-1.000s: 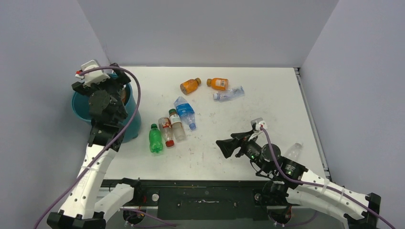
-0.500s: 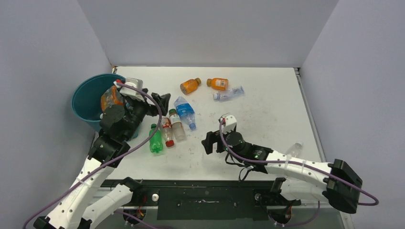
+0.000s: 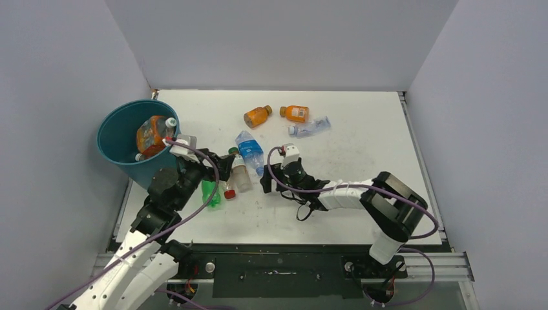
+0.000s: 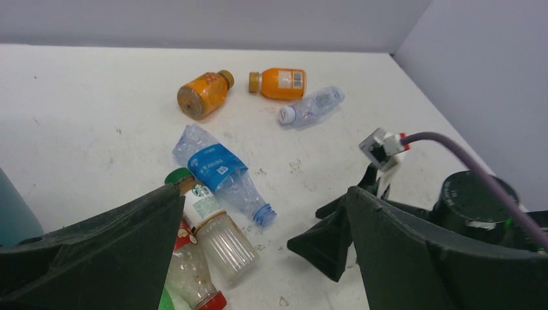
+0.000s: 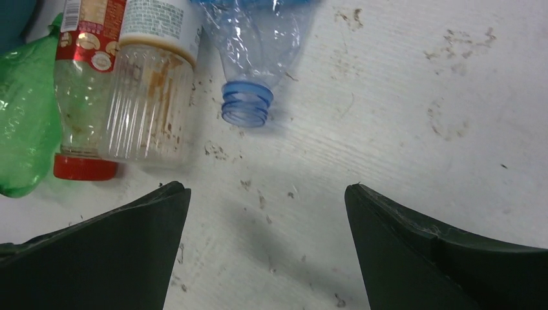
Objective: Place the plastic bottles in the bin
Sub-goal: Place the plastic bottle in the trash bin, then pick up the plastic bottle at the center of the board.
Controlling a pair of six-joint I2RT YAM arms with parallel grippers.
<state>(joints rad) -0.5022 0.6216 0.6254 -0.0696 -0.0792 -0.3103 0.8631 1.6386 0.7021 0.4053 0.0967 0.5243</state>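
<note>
The left tool and right tool stand wide and empty beside the bottles in mid frame.

Left arm and right arm: white shells, black joints, a purple cable along each. Left gripper and right gripper carry black wedge-shaped fingers.

Bright, even light from overhead, soft faint shadows on the table, all three views crisp.
</note>
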